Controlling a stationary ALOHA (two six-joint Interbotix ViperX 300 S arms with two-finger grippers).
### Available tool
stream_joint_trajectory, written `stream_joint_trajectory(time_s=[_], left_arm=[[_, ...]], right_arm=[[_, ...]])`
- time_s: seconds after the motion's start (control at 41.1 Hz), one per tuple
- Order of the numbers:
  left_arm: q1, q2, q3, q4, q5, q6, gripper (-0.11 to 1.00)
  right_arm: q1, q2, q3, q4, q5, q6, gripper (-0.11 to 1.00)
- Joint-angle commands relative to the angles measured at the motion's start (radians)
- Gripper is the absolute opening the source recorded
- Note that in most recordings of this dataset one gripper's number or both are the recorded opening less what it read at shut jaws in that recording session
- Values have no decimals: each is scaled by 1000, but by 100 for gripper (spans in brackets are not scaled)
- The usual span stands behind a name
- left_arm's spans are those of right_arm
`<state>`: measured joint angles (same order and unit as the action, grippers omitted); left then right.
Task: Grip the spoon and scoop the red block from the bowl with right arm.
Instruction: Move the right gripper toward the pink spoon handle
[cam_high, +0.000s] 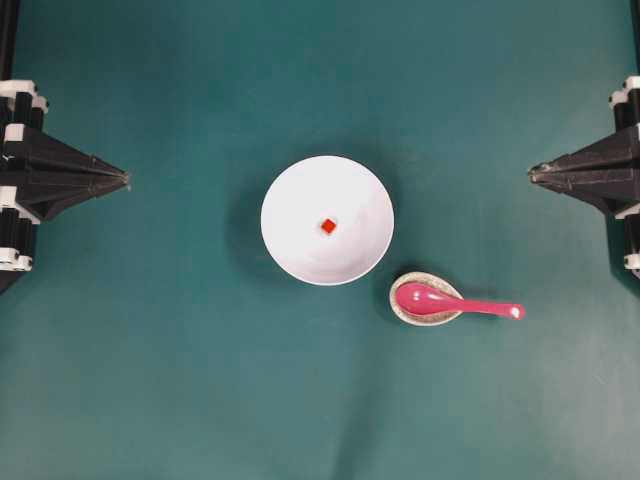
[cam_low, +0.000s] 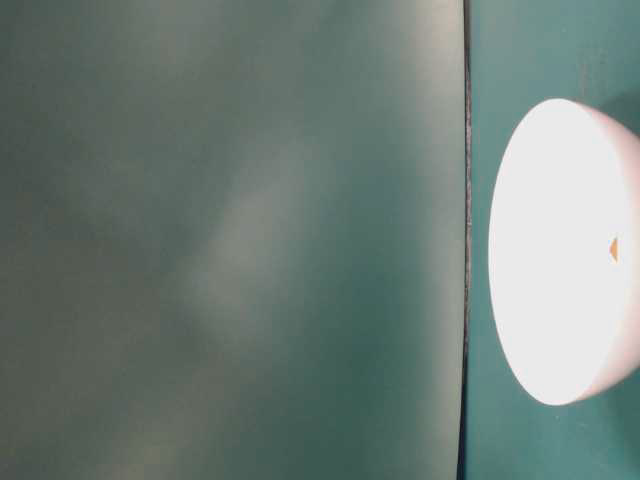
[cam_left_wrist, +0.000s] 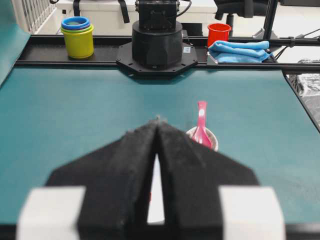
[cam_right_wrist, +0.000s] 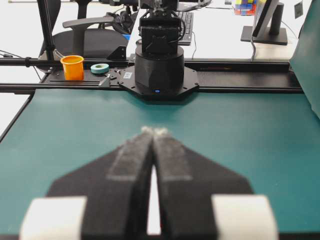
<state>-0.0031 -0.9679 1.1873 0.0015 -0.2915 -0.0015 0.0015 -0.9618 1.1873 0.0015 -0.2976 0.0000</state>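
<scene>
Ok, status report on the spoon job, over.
Left gripper and right gripper both shut, empty, parked at table edges. Spoon rests in small dish; red block in bowl. Path clear.

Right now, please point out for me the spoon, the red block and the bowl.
spoon (cam_high: 452, 301): overhead view, on the pink neck where the scoop meets the handle.
red block (cam_high: 328, 226): overhead view, on the cube's top face.
bowl (cam_high: 290, 200): overhead view, on the bare white inner wall, upper left of the block.
</scene>
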Motion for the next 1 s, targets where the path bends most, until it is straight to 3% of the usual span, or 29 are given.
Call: stream_joint_trajectory(time_s=[0.0, 0.097, 0.681, 0.876, 0.973], left_arm=[[6, 12, -37, 14, 41, 8, 0], [11, 12, -54, 14, 94, 6, 0], [23, 3, -61, 14, 100, -14, 0], [43, 2, -61, 12, 104, -15, 0], [52, 3, -61, 14, 100, -15, 0]], right_arm=[[3, 2, -31, 0, 0, 6, 0], [3, 3, -37, 3, 2, 9, 0], [3, 3, -38, 14, 44, 37, 2], [3, 15, -35, 83, 49, 54, 42], [3, 32, -32, 98, 58, 63, 51]])
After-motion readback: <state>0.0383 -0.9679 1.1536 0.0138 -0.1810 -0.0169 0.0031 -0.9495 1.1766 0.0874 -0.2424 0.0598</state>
